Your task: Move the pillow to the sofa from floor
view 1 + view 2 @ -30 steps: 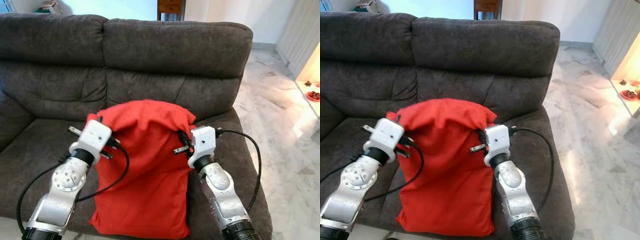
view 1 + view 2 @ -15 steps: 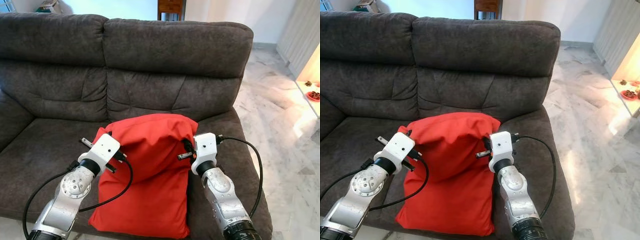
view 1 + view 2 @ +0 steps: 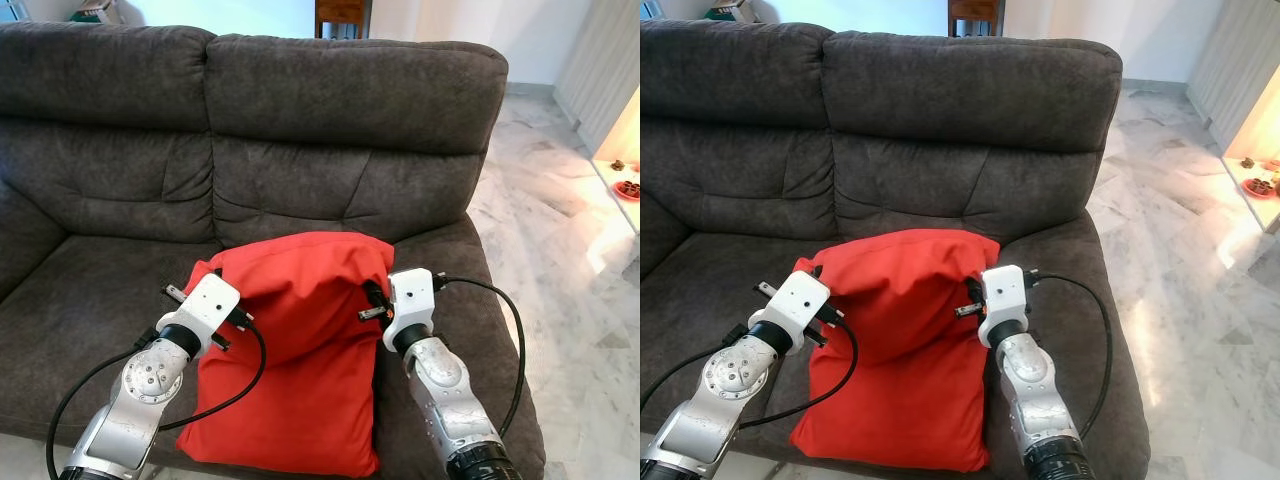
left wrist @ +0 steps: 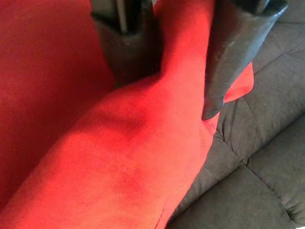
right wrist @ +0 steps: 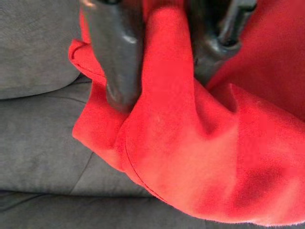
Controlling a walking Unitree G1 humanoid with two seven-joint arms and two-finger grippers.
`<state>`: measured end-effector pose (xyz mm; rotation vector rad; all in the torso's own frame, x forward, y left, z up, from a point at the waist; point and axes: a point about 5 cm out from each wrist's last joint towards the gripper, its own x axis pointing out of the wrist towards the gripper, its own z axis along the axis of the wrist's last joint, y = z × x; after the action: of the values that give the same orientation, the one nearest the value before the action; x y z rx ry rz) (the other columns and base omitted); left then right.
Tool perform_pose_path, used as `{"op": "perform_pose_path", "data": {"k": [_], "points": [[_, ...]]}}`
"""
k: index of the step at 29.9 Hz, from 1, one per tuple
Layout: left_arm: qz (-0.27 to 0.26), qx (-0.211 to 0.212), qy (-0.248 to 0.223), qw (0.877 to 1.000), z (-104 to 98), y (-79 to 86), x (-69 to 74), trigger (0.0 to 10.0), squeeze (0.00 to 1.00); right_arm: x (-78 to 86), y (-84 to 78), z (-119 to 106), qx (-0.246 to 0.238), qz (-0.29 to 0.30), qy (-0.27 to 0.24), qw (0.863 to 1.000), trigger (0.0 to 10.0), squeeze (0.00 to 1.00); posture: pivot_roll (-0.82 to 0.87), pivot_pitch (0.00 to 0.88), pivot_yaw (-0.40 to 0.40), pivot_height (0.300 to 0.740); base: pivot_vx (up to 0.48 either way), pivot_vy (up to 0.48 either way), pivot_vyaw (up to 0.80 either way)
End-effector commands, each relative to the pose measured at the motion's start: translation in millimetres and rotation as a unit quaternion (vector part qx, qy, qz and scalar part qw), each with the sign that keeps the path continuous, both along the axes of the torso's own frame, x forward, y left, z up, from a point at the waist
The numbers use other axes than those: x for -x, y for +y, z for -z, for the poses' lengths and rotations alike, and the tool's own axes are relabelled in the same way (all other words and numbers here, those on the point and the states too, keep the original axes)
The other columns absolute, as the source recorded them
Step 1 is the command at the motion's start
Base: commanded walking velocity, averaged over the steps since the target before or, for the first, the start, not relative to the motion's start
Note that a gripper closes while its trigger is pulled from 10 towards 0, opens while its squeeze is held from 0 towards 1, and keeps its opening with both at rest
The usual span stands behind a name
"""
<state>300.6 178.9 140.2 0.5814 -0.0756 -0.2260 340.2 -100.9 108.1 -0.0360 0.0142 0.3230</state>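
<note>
Two seat cushions wide, dark grey sofa spans the head views, with pale marble floor off to the robot's right. Wooden furniture stands behind the sofa back, partly hidden.

Red pillow lies on the right seat cushion, close to the seam between the two cushions. Its upper end is raised and folded over near the foot of the backrest, and its lower end hangs to the front edge of the seat. Fabric is bunched and creased between the two arms.

Both silver arms reach in from below, one on each side of the pillow's upper part, each with a black cable looping from its wrist.

Left pincer is closed down on a ridge of red fabric at the pillow's left edge; the left wrist view shows cloth pinched between the two black fingers, with grey sofa seat beyond. In the head view its white wrist housing sits against the pillow's left side.

Right pincer is likewise clamped on a fold of red cloth at the pillow's right edge, fingers pressed on either side of the fold, a corner of the pillow sticking out past them over the grey cushion.
</note>
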Motion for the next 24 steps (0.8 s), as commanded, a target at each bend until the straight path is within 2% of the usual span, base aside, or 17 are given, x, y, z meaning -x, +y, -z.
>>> {"op": "perform_pose_path", "data": {"k": [1, 4, 11, 17, 18, 19, 20, 21, 23, 24], "points": [[0.005, -0.008, 0.008, 1.0, 2.8, -2.1, 0.7, 10.0, 1.0, -1.3, -0.1, -2.0, -0.006, 0.007, -0.006, 1.0, 10.0, 1.0, 0.06, 0.125, -0.003, 0.74, 0.0, 0.0, 0.0], [0.005, -0.011, 0.006, 1.0, 2.0, -2.0, 0.5, 10.0, 1.0, -1.8, -1.4, -2.9, 0.006, 0.012, -0.011, 1.0, 10.0, 1.0, 0.06, 0.125, -0.002, 0.74, 0.0, 0.0, 0.0], [0.013, -0.015, 0.006, 1.0, 2.3, -4.5, 1.1, 10.0, 1.0, 0.4, -0.6, -1.3, -0.005, 0.015, -0.01, 1.0, 10.0, 1.0, 0.06, 0.12, 0.004, 0.74, 0.0, 0.0, 0.0], [-0.022, -0.032, 0.004, 0.999, 3.3, 7.4, -1.3, 10.0, 1.0, 0.7, -12.6, 1.9, -0.012, 0.051, -0.004, 0.999, 10.0, 1.0, 0.07, 0.115, 0.004, 0.74, 0.0, 0.0, 0.0], [-0.034, -0.036, 0.006, 0.999, 4.3, 11.9, -1.6, 10.0, 0.0, 0.9, -18.9, 4.0, -0.016, 0.071, 0.002, 0.997, 10.0, 1.0, 0.07, 0.113, 0.003, 0.74, 0.0, 0.0, 0.0], [-0.044, -0.022, 0.016, 0.999, 8.5, 18.1, -0.3, 10.0, 0.0, 2.1, -29.8, 9.1, -0.02, 0.101, 0.014, 0.995, 10.0, 0.22, 0.07, 0.113, 0.003, 0.74, 0.0, 0.0, 0.0], [-0.044, -0.022, 0.016, 0.999, 8.5, 18.1, -0.3, 10.0, 0.0, 2.1, -29.8, 9.1, -0.02, 0.101, 0.014, 0.995, 10.0, 0.22, 0.07, 0.113, 0.003, 0.74, 0.0, 0.0, 0.0], [-0.056, -0.006, 0.032, 0.998, 16.3, 24.7, 2.2, 10.0, 0.0, 4.3, -40.3, 15.7, -0.027, 0.125, 0.027, 0.991, 10.0, 0.0, 0.07, 0.112, 0.004, 0.74, 0.0, 0.0, 0.0], [-0.072, 0.015, 0.057, 0.996, 30.7, 33.5, 7.7, 10.0, 0.0, 10.3, -55.0, 28.9, -0.024, 0.153, 0.05, 0.987, 10.0, 0.0, 0.07, 0.109, 0.003, 0.74, 0.0, 0.0, 0.0], [-0.089, 0.025, 0.083, 0.992, 45.0, 41.2, 12.9, 10.0, 0.0, 17.4, -66.0, 40.3, -0.017, 0.169, 0.066, 0.983, 10.0, 0.0, 0.07, 0.107, 0.004, 0.74, 0.0, 0.0, 0.0]]}}
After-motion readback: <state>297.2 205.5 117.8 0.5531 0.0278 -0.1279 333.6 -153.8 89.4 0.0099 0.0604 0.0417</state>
